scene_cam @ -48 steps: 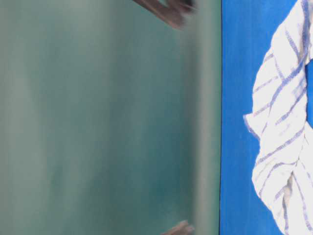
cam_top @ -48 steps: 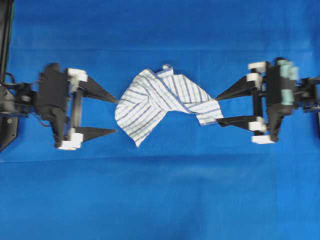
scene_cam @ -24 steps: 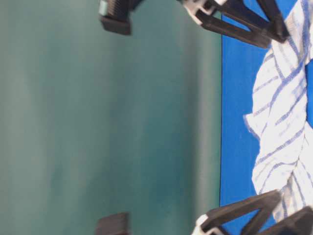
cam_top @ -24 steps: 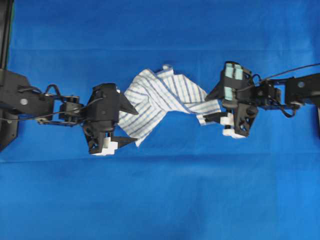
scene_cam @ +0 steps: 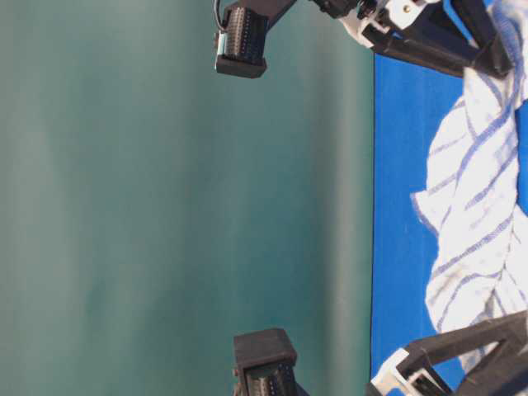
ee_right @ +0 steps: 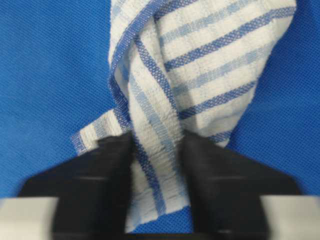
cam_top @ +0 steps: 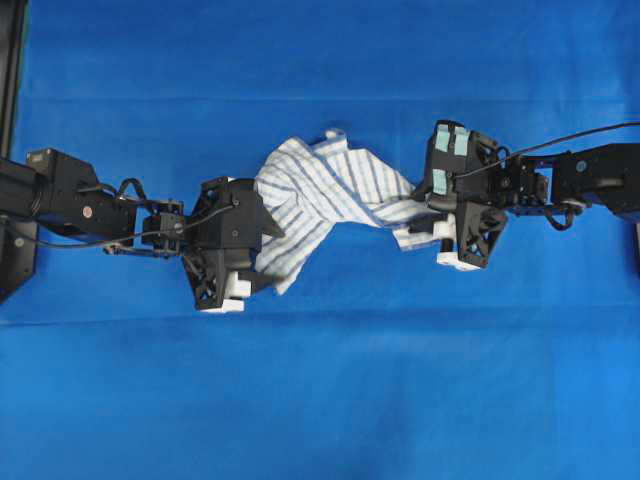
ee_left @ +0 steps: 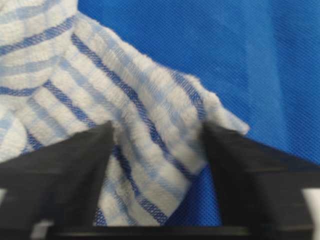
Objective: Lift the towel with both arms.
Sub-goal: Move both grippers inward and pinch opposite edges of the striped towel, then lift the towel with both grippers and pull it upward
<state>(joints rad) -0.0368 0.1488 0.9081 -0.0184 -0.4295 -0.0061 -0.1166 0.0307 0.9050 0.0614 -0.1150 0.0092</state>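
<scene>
1. Lying crumpled on the blue sheet [cam_top: 320, 400], the towel [cam_top: 330, 195] stretched between the two arms, near the middle of the scene.
2. The left gripper [ee_left: 157, 145] stood at the left end of the towel. Its two fingers [ee_left: 65, 170] had the striped cloth between them but were still well apart, not yet gripping it.
3. The right gripper [ee_right: 157, 150] stood at the right end. Its fingers [ee_right: 220, 175] were still open around a narrow twisted fold of the towel.
4. In the table-level view the towel [scene_cam: 474, 206] lay on the sheet, with a black gripper at each end.
</scene>
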